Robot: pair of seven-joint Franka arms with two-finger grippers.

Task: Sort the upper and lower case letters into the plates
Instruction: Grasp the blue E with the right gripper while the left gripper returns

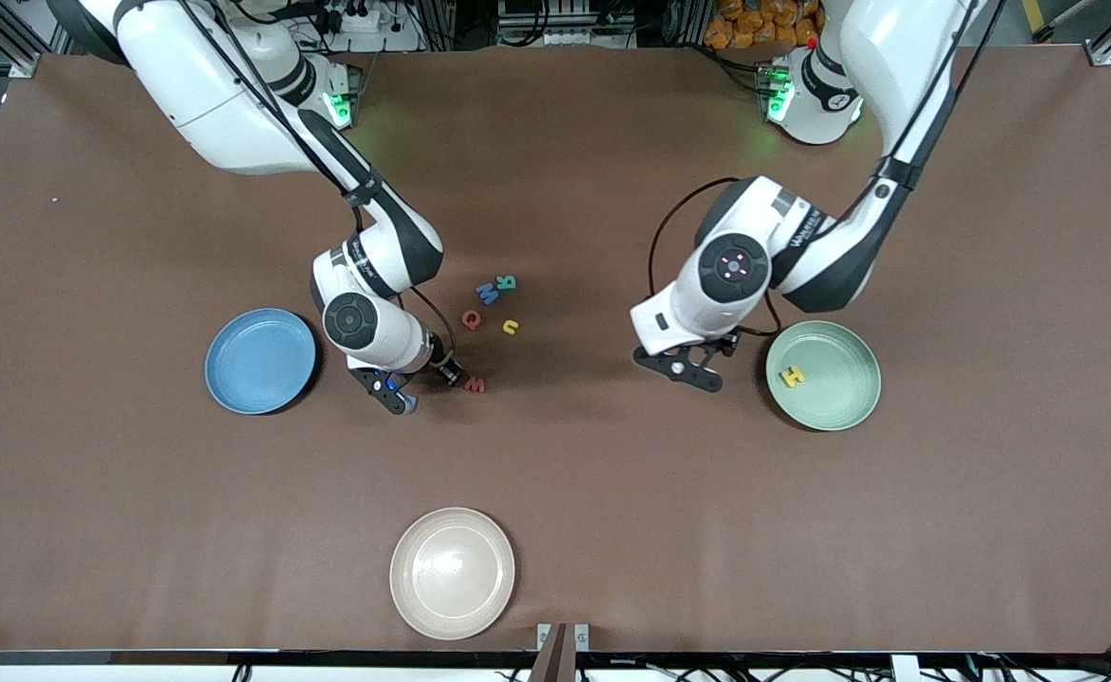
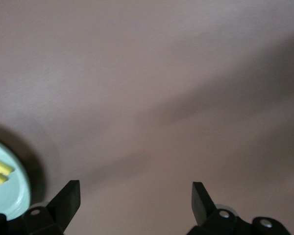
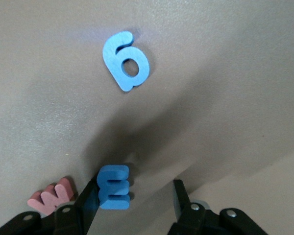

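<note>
Right wrist view: the right gripper (image 3: 130,198) is low at the brown table (image 3: 225,73), jaws partly apart, with a small flat blue foam letter "m" (image 3: 113,187) between them; it sits against one finger (image 3: 88,203) and clear of the other, so nothing is gripped yet. A red foam "w" (image 3: 53,197) lies just outside that same finger, touching or nearly so. A blue foam "g" (image 3: 126,61) lies flat ahead of the fingertips, well apart. From the front view, this gripper works between the bright blue round plastic plate (image 1: 260,361) and a loose cluster of letters: a red "Q" (image 1: 471,319), a yellow "u" (image 1: 510,327), a blue "M" (image 1: 487,293) and a teal "R" (image 1: 508,281). The left gripper (image 2: 136,198) is moving with jaws wide and empty over bare table, just beside the pale mint green plate (image 1: 839,403), which holds a yellow "H" (image 1: 792,376). Judgement on the step: pinch the blue "m" alone. The piece is off-centre, so the closing finger will likely slide it; shift the jaws toward the loaded side, keep the tips at table level and close slowly, watching that the red "w" is not dragged in. Lift straight before heading for a plate.
</note>
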